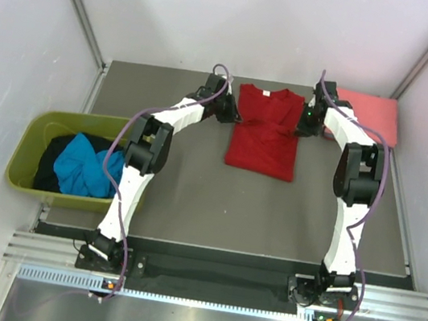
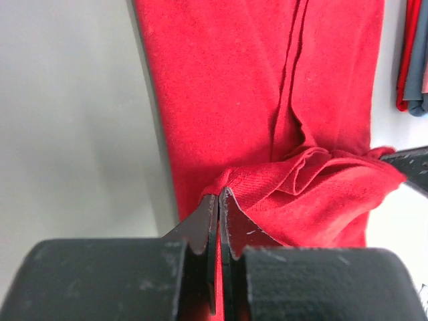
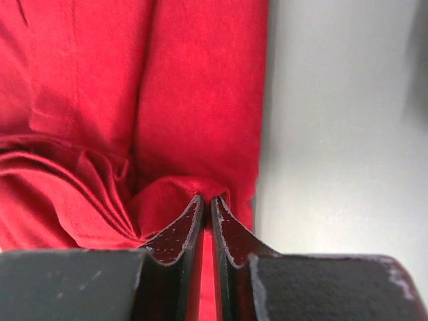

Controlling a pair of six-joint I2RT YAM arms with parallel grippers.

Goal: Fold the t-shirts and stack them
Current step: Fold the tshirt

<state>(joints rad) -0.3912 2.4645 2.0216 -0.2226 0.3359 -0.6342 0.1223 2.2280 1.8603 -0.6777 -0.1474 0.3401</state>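
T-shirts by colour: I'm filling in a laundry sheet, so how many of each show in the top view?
Red t-shirt: 1
Salmon-pink t-shirt: 1
Blue t-shirt: 1
Black t-shirt: 1
Total: 4 in view; the pile in the tub may hide more.

Both your arms stretch far forward, elbows bent up, wrists turned in toward each other. Your left tool (image 2: 219,195) is clamped tight on a fold of the red t-shirt (image 1: 262,140). Your right tool (image 3: 207,199) pinches its other side, jaws a hair apart.
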